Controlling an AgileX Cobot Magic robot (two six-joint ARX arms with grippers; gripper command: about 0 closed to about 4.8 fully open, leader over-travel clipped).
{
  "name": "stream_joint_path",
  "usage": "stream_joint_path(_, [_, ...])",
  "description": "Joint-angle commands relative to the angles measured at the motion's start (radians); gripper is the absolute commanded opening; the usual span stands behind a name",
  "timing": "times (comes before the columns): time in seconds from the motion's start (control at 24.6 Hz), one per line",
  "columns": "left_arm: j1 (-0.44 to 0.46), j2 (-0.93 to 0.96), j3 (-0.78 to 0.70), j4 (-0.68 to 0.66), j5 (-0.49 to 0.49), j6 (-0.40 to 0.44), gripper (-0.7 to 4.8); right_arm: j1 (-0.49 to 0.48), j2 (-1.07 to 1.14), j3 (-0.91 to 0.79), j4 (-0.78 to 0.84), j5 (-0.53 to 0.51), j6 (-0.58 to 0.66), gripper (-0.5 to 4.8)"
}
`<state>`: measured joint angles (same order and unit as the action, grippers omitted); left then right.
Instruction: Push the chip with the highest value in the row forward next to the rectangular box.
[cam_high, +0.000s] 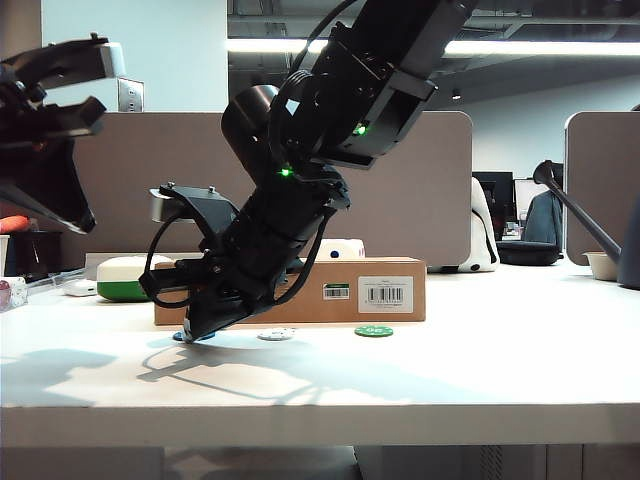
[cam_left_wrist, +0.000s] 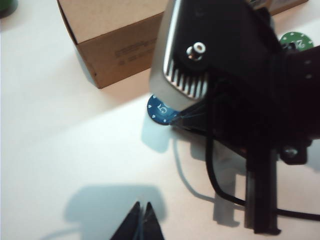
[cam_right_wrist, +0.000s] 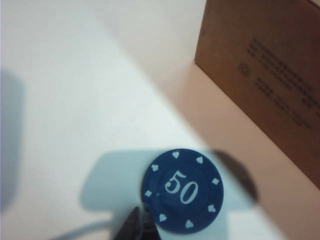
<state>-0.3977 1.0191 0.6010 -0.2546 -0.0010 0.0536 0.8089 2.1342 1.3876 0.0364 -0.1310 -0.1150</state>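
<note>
The blue chip (cam_right_wrist: 182, 190), marked 50, lies flat on the white table a short way in front of the brown rectangular box (cam_right_wrist: 265, 75). My right gripper (cam_right_wrist: 140, 222) is shut, with its tips on the table against the chip's near edge. In the exterior view that arm reaches down across the middle to the blue chip (cam_high: 192, 337) at the left end of the row; the white chip (cam_high: 276, 334) and the green chip (cam_high: 373, 331) lie to its right, before the box (cam_high: 330, 290). My left gripper (cam_left_wrist: 141, 206) is shut and empty, held high above the table at the left.
A white-and-green rounded case (cam_high: 125, 278) lies behind the box's left end. A dark watering can (cam_high: 600, 230) stands at the far right. The right arm's body (cam_left_wrist: 235, 75) covers the white chip in the left wrist view; the green chip (cam_left_wrist: 296, 40) shows beyond it.
</note>
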Motion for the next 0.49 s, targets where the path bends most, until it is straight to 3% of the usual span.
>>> stream_joint_path(0.04, [-0.002, -0.021, 0.001, -0.028, 0.006, -0.002, -0.05, -0.002, 0.000, 0.001, 0.025, 0.022, 0.007, -0.05])
stream_joint_path(0.49, [-0.002, -0.021, 0.000, -0.053, 0.050, -0.005, -0.05, -0.005, 0.076, 0.071, -0.015, 0.028, 0.010, -0.05])
